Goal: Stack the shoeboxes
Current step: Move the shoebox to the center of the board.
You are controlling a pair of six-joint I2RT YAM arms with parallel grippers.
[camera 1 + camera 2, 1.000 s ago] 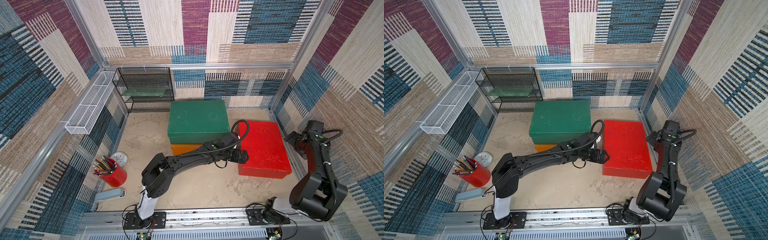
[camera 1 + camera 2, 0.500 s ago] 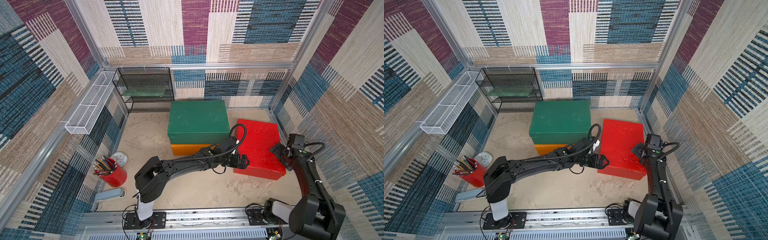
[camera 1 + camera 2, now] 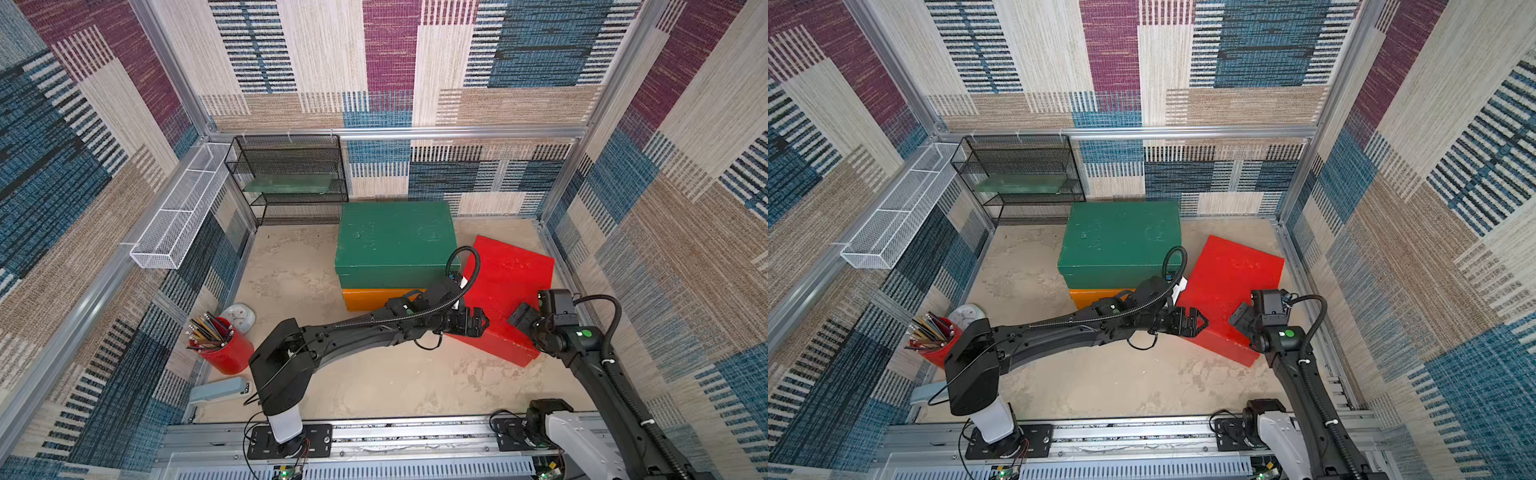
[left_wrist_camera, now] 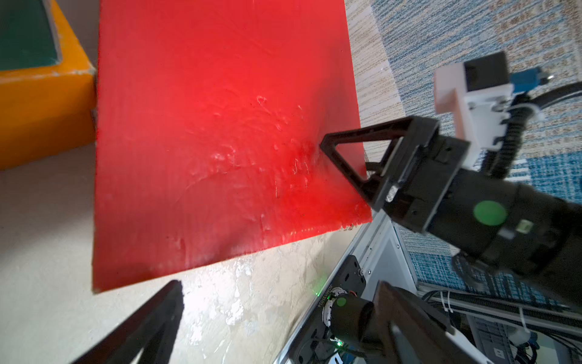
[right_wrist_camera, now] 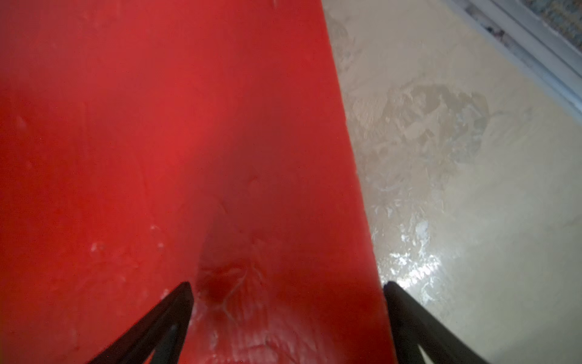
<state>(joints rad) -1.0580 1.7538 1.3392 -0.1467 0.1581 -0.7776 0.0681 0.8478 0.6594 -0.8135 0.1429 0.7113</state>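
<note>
**A:** Where are the shoeboxes?

**B:** The green shoebox (image 3: 395,241) lies flat on the orange shoebox (image 3: 370,298), toward the far middle of the table (image 3: 374,386). Only the orange one's near side shows beneath it. The red shoebox (image 3: 511,274) is on the right, just beside that pair and turned askew to them.

**A:** Does the red one lie flat?

**B:** Yes, it lies flat on the table.

**A:** And the left gripper?

**B:** The left gripper (image 3: 482,323) reaches in from the left, at the red shoebox's near left side. Its jaws are spread with nothing between them. In the left wrist view the box's edge lies just ahead of them.

**A:** The right gripper?

**B:** The right gripper (image 3: 518,318) is at the box's near right side, jaws wide apart. In the right wrist view one finger (image 5: 179,299) is over the red lid and the other finger (image 5: 400,302) is over bare table. The box's edge runs between them, unclamped.

**A:** What else is there?

**B:** A red pencil cup (image 3: 226,351) stands at the near left, with a stapler (image 3: 218,390) nearer still. A black mesh shelf (image 3: 291,166) at the far left holds a thin green board (image 3: 291,183). A white wire basket (image 3: 183,208) hangs on the left wall.
</note>
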